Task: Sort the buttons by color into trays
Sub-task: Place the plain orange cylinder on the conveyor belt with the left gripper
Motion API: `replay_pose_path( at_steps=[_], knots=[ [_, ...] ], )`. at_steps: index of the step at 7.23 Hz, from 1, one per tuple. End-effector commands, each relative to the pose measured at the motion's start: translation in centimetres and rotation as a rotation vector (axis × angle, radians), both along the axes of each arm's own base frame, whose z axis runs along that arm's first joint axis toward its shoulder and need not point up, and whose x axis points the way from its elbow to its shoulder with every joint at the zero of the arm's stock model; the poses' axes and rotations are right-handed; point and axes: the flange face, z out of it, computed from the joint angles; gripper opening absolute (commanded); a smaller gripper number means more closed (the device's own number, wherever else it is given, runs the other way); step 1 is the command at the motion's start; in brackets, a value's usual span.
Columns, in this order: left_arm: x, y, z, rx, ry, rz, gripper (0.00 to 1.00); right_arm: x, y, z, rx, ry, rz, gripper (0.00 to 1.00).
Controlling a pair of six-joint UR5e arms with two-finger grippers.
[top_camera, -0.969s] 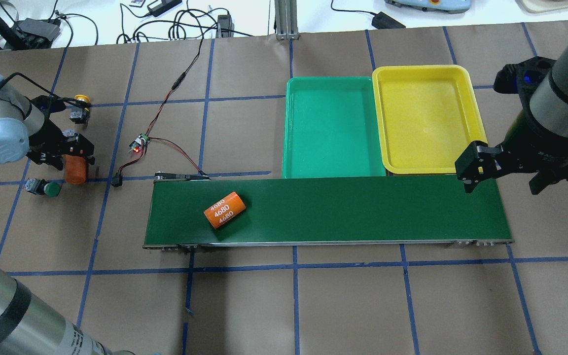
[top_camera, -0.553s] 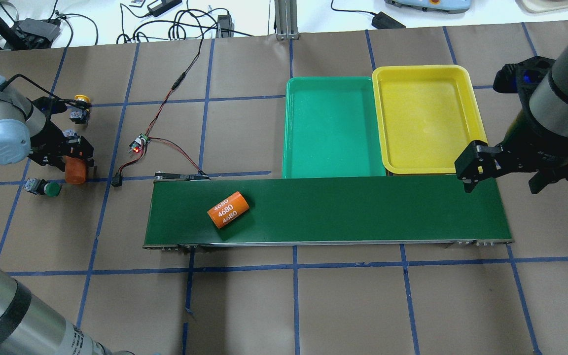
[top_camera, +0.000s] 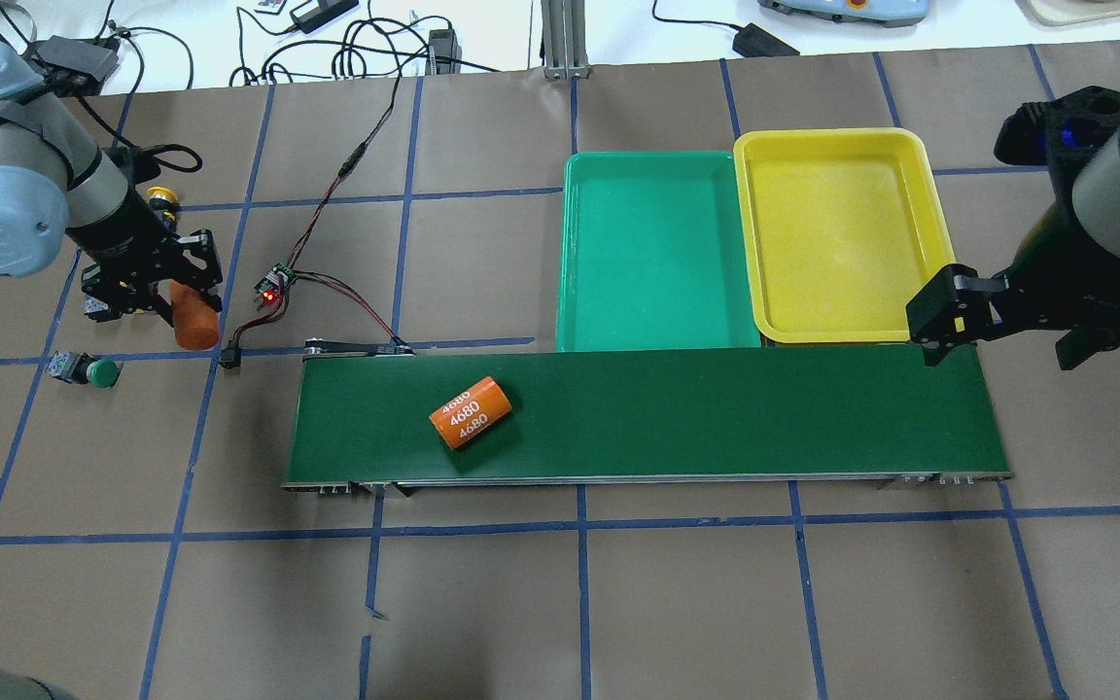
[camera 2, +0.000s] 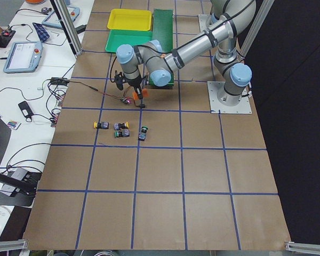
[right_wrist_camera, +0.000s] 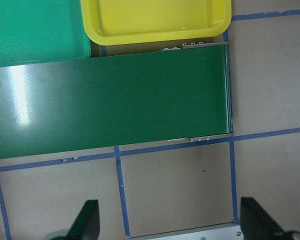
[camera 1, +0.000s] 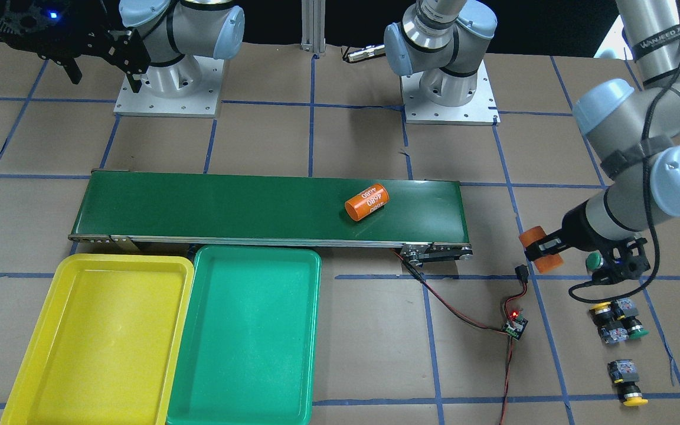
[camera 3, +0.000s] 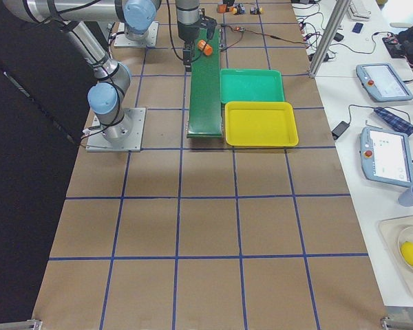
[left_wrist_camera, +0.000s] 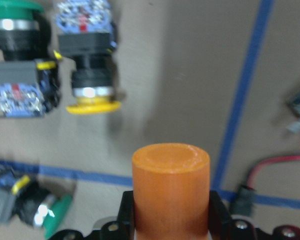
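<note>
Between the fingers of the left gripper (left_wrist_camera: 171, 222) sits a plain orange cylinder (left_wrist_camera: 171, 175), clamped around its middle, its flat end pointing away from the wrist. That gripper hangs over the brown paper (top_camera: 521, 603) just off the end of the conveyor belt (top_camera: 716, 413) on the robot's left, near a small circuit board (top_camera: 273, 285) with a red light. Near it a green button (top_camera: 93, 371) lies on its side. A little farther out, a yellow button (camera 1: 608, 309) and a second green button (camera 1: 626, 332) lie touching, side by side and head to tail, their caps facing opposite ways. Beyond them a second yellow button (camera 1: 628, 383) lies alone. All four rest on the paper, well apart from the trays. On the belt, toward that same end, lies an orange cylinder marked 4680 (top_camera: 470, 413), on its side and askew to the belt's length. Along the belt's edge away from the robot sit the green tray (top_camera: 657, 253) and the yellow tray (top_camera: 842, 233), side by side with rims touching, the yellow one nearer the robot's right. At the belt's other end, by the yellow tray's corner, hovers the right gripper (right_wrist_camera: 170, 227), its jaws spread wide, with paper and blue tape lines showing between them.
</note>
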Motion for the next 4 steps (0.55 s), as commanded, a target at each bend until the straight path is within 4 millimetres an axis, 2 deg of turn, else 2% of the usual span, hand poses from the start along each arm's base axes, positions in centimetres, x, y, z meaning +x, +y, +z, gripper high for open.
replay_pose_path(
  at_steps=[1, 2, 3, 4],
  knots=[
    [-8.3, 3.7, 2.7, 0.060, -0.052, 0.255, 0.00, 0.0, 0.1, 0.3, -0.007, 0.007, 0.000, 1.00],
    [-11.8, 6.9, 0.9, 0.099, -0.088, 0.353, 0.00, 0.0, 0.1, 0.3, -0.008, -0.001, -0.003, 1.00],
    [-14.7, 8.8, -1.2, 0.095, -0.114, 0.399, 0.00, 0.1, 0.1, 0.2, -0.008, -0.002, -0.003, 1.00],
    [-16.7, 9.2, -3.7, 0.072, -0.130, 0.426, 0.00, 0.0, 0.1, 0.2, -0.007, -0.001, -0.002, 1.00]
  ],
)
